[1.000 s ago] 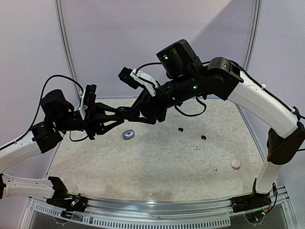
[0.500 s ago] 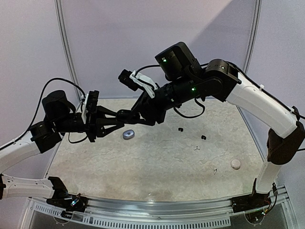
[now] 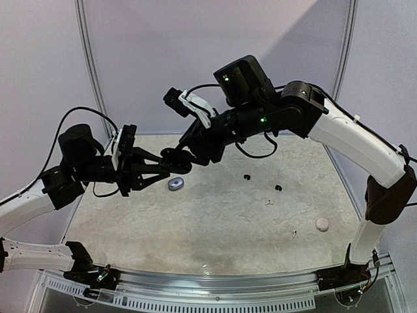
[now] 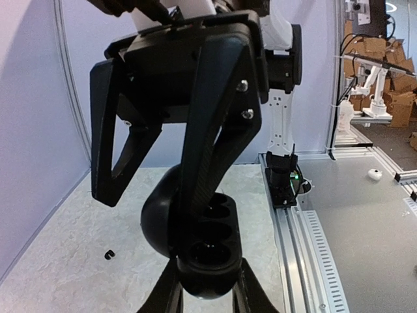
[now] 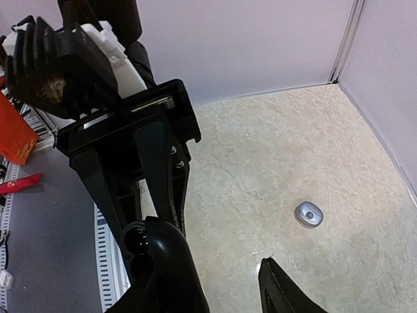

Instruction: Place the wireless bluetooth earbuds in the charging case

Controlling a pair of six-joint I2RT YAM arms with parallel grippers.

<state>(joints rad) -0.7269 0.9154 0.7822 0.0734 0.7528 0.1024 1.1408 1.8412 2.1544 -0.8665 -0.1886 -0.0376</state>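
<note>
The black charging case hangs open above the table with my left gripper shut on its base; its sockets look dark. Its domed lid swings out. My right gripper reaches in from above, open, and its fingers straddle the lid, one lying in the hinge gap. In the top view both grippers meet at the case. Tiny black earbuds and white earbuds lie on the table right of centre. One black earbud also shows in the left wrist view.
A silvery grey case lies on the table just below the grippers, and the same grey case shows in the right wrist view. A white case sits near the front right. Walls close the back and sides.
The left gripper has stayed nearly in place with the case. The right wrist has shifted and tilted a little, its fingers staying at the lid.
</note>
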